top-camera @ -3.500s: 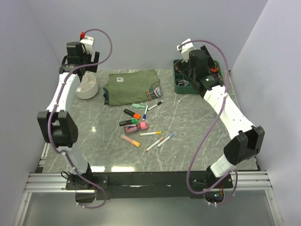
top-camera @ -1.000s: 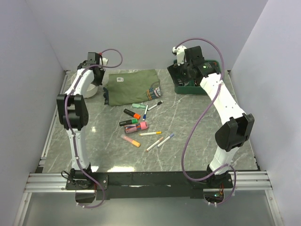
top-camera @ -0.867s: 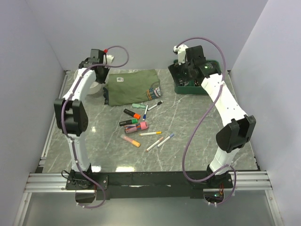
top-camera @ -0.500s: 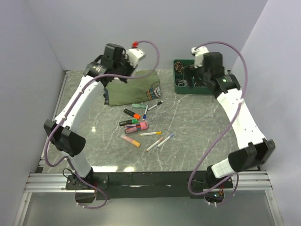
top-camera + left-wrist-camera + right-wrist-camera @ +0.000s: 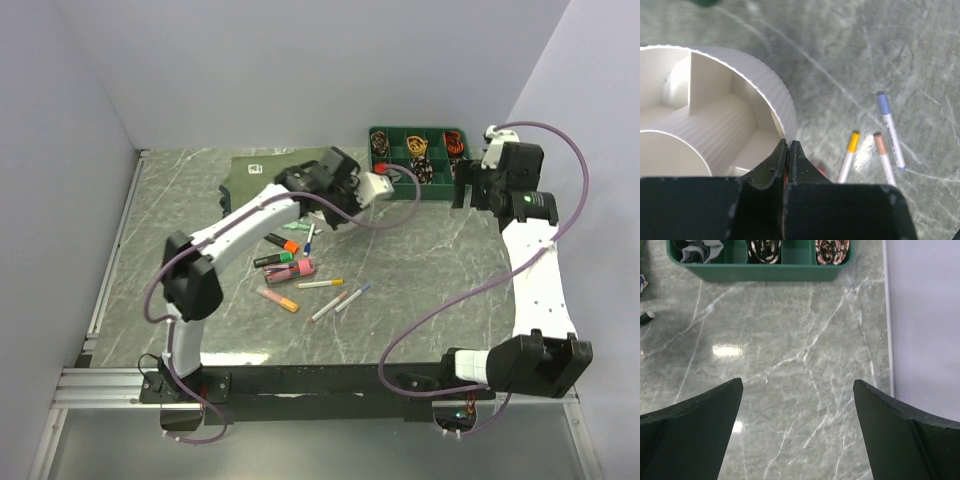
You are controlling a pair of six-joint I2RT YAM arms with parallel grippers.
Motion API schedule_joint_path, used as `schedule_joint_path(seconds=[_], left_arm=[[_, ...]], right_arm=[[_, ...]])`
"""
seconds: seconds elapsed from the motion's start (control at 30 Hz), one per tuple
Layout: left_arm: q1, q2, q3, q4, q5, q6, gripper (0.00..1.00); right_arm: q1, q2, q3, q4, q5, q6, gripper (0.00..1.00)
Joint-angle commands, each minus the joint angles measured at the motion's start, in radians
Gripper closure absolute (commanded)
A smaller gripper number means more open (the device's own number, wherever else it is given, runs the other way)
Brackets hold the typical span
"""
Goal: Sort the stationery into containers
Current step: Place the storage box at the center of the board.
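Note:
My left gripper (image 5: 788,145) is shut on the rim of the white round tub (image 5: 777,105), whose inner dividers show. The tub hangs above the table, beside thin white pens with yellow (image 5: 849,157), brown (image 5: 883,155) and blue (image 5: 890,125) caps. In the top view the left arm (image 5: 300,195) reaches over the table's middle and hides the tub. The stationery lies there: orange (image 5: 283,241), green-black (image 5: 275,259) and pink (image 5: 292,270) highlighters and several thin pens (image 5: 320,283). My right gripper (image 5: 797,384) is open and holds nothing, over bare marble at the right.
A dark green tray (image 5: 420,129) of small items stands at the back right, with its front wall (image 5: 760,272) at the top of the right wrist view. A folded olive shirt (image 5: 262,165) lies at the back, partly under the left arm. The table's right edge (image 5: 886,340) is close to the right gripper.
The left arm has swung from the back-left corner to over the table's middle, carrying the tub. The right arm has drawn back from the green tray toward the right edge.

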State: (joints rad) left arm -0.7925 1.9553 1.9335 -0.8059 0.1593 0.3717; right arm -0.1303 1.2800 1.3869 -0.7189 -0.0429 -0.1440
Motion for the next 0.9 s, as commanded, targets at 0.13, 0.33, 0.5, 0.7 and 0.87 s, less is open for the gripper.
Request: schedule_joint_path(seconds=[0.13, 0.33, 0.5, 0.7, 0.87], left_arm=[[-0.088, 0.134, 0.154, 0.054, -0.014, 0.012, 0.99], [-0.113, 0.235, 0.254, 0.041, 0.008, 0.013, 0.99], [-0.128, 0.316, 0.332, 0.002, 0.039, 0.032, 0.99], [-0.149, 0.327, 0.308, 0.007, 0.029, 0.067, 0.96], [-0.149, 0.326, 0.285, 0.028, 0.026, 0.078, 0.85]], right_arm=[[-0.112, -0.156, -0.112, 0.013, -0.098, -0.045, 0.00], [-0.161, -0.191, -0.163, 0.012, -0.140, -0.052, 0.00], [-0.169, -0.188, -0.181, 0.022, -0.156, -0.055, 0.00], [-0.173, -0.177, -0.192, 0.029, -0.183, -0.039, 0.00], [-0.177, -0.186, -0.207, 0.027, -0.192, -0.029, 0.00]])
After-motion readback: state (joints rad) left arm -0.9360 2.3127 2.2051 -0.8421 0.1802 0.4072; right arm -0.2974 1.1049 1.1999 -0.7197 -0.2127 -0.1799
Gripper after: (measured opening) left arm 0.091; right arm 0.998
